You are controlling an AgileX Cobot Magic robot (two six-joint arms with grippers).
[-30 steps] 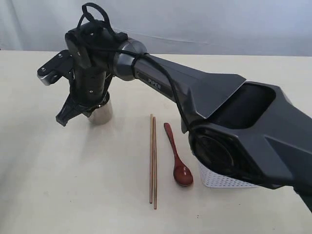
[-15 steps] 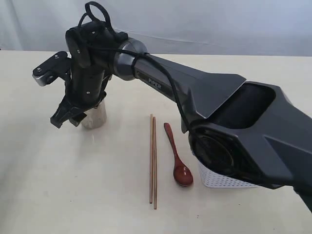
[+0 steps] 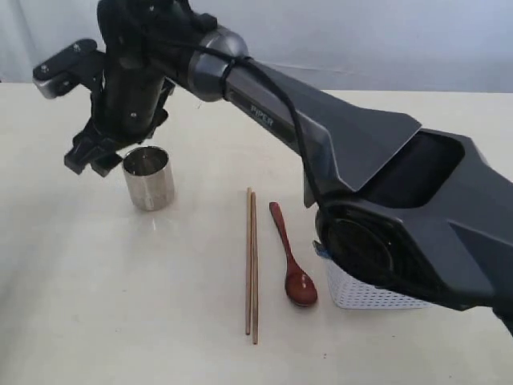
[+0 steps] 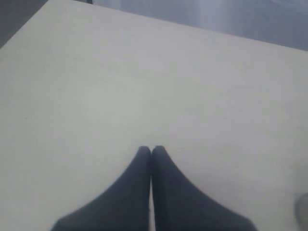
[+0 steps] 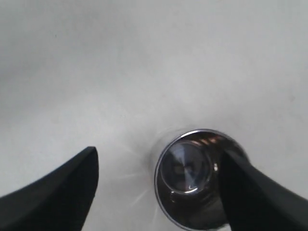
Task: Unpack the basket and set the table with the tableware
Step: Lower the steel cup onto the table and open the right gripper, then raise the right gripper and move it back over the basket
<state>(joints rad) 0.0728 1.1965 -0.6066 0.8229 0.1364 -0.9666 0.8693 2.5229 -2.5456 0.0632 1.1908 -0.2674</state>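
Observation:
The shiny steel cup (image 3: 149, 178) stands upright on the cream table (image 3: 120, 305), left of centre. My right gripper (image 3: 90, 163) reaches across and hangs open just above and left of the cup, holding nothing. In the right wrist view the cup (image 5: 195, 175) lies below my right gripper (image 5: 159, 156), its rim partly behind one finger (image 5: 250, 192). Two chopsticks (image 3: 251, 261) and the dark reddish spoon (image 3: 292, 261) lie side by side mid-table. Only a corner of the white basket (image 3: 365, 295) shows under the arm. My left gripper (image 4: 151, 150) is shut over bare table (image 4: 144, 72). Bowl, plate, knife and fork are out of view.
The right arm's big dark body (image 3: 401, 208) covers the right half of the exterior view and hides what lies behind it. A pale curtain or wall (image 3: 361, 40) runs along the table's far edge.
The right gripper shifted the cup a little to the left, set it on the table, opened and rose up and to the left. Chopsticks and spoon have not moved.

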